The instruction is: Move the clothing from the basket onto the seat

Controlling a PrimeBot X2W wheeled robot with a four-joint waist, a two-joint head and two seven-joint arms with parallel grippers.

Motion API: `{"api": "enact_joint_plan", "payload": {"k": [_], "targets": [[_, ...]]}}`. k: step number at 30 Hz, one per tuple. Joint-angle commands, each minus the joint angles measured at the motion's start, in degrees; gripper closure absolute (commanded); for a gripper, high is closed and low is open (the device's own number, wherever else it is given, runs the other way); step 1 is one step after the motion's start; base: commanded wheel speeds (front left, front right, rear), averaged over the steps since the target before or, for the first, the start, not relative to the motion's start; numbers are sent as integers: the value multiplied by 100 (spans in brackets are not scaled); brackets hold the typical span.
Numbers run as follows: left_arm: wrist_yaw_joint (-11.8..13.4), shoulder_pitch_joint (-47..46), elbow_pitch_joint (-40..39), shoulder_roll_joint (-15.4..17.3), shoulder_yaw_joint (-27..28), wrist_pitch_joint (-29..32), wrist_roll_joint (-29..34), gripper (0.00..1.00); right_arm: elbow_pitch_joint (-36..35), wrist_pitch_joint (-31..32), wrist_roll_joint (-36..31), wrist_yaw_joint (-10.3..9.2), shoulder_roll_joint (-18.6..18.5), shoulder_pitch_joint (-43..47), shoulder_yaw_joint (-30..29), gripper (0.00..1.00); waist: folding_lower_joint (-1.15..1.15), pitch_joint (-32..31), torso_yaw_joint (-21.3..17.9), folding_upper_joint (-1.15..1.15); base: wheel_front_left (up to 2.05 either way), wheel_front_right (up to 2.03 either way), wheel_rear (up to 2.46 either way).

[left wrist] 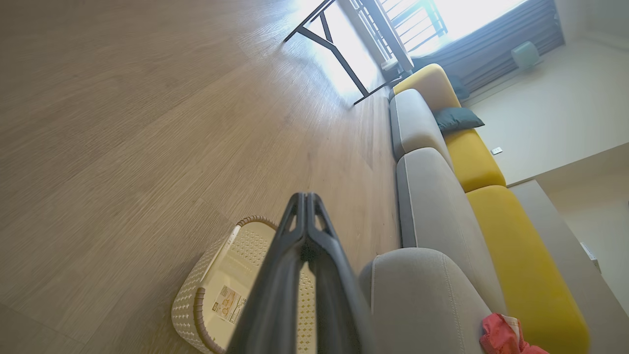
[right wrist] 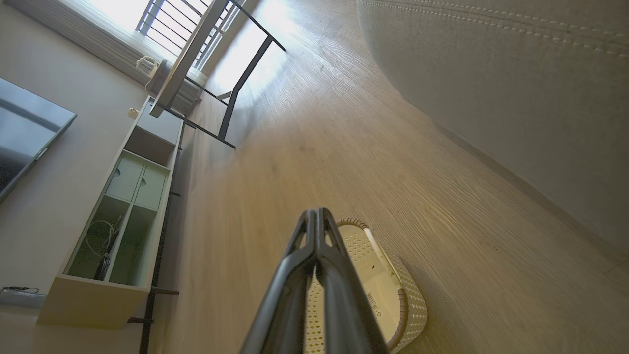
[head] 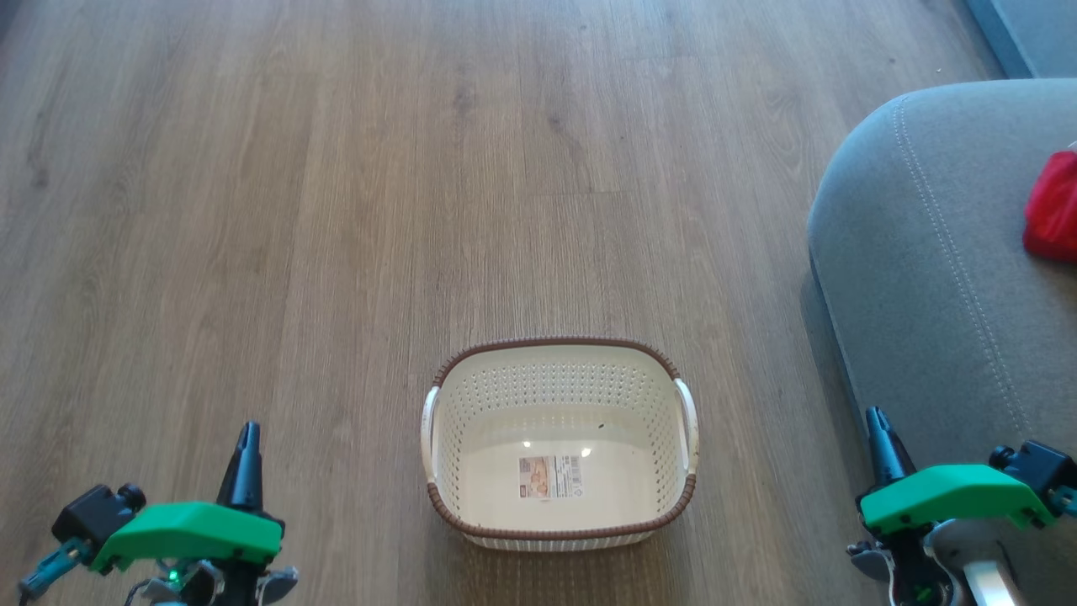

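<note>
While the basket stands upright on the wood floor, label sticker showing on its bare bottom, the clothing lies on the seat at the head view's right edge, well apart from the basket. Left gripper sits low left, fingers pressed together, holding nothing. Right gripper sits low right by the seat's front edge, fingers likewise pressed together, nothing between them.

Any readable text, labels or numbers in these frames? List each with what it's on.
Label sticker on the basket's floor: printed lines and a small picture, too small and blurred to read in any view.
No other text, brand or number is legible.
</note>
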Motion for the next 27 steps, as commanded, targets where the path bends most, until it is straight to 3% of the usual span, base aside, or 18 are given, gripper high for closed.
{"api": "enact_joint_plan", "payload": {"k": [1,27], "targets": [[-45,-318,-216,17,143,46,-150,100,-217,39,167,22,-111,-284,28,100,0,-3,1,0,0,0,0],[-65,-453,-338,22,276,486,-1791,100,-279,465,1906,30,-115,-336,-149,100,0,-60,15,0,0,0,0]]}}
